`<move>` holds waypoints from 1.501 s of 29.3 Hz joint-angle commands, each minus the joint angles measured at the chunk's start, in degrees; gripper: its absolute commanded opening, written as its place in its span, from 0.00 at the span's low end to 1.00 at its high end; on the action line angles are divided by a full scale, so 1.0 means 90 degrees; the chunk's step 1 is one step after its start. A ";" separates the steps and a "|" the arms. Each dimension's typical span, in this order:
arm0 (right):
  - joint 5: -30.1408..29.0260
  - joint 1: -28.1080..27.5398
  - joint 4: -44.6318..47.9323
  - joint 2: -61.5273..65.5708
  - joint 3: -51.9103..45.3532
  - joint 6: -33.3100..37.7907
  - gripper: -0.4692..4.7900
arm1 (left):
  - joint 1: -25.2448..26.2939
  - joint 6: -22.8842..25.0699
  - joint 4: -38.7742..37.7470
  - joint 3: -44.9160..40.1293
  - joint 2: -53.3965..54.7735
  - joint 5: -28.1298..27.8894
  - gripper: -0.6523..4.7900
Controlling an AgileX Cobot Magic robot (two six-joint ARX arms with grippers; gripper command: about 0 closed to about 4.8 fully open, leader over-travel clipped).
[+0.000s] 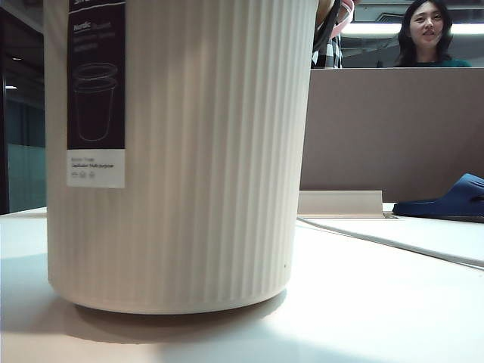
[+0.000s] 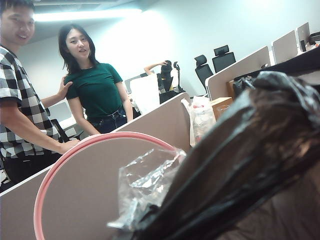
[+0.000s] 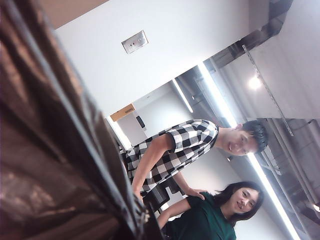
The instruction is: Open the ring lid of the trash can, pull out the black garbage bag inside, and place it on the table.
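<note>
Trash can: the cream ribbed trash can (image 1: 181,151) stands upright on the white table (image 1: 363,302), filling most of the exterior view; its rim is cut off above the picture.

Ring lid: the pink ring lid (image 2: 65,165) shows in the left wrist view as a raised hoop, with the partition panel (image 2: 95,190) visible through it (so it seems to be off the rim, though what carries it is hidden).

Black garbage bag: the black garbage bag (image 2: 240,160) crowds both wrist cameras at close range; a crumple of clear film (image 2: 145,185) sits at its top just beside the hoop. The exterior view shows no bag on the table, so it is probably not yet set down.

Left gripper: not visible in its own view, the bag fills the near field; its jaws are fully closed, but on what I cannot tell.

Right gripper: likewise hidden behind glossy black plastic (image 3: 55,150); jaws fully closed, held thing not shown.

Handling: thin, soft, slippery film that will sag and stretch, and may tear if pinched on a single layer. It looks bulky; its weight cannot be judged.

Where to grip: gathered folds near the neck, below the clear film, where several layers bunch together.

Bystanders: two people (image 2: 60,100) stand behind the partition.
</note>
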 commanded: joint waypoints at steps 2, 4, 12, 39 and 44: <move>-0.0097 0.0012 0.0097 -0.0019 0.0041 0.0034 0.09 | 0.0002 -0.0039 0.0277 0.0041 -0.0036 -0.0032 0.11; -0.0100 0.0015 0.0095 -0.0007 0.0041 0.0034 0.09 | 0.0002 -0.0041 0.0287 0.0041 -0.0036 -0.0029 0.11; -0.0114 0.0041 0.0095 0.0007 0.0041 0.0034 0.09 | 0.0002 -0.0075 0.0289 0.0041 -0.0041 -0.0034 0.11; -0.0525 0.0046 -0.0090 0.0085 0.0046 -0.0267 0.09 | 0.0007 -0.0597 0.1022 0.0044 -0.0041 -0.0170 0.11; -0.0607 0.0041 -0.0070 0.0087 0.0049 -0.0316 0.09 | 0.0010 -0.0614 0.1110 0.0046 -0.0041 -0.0187 0.11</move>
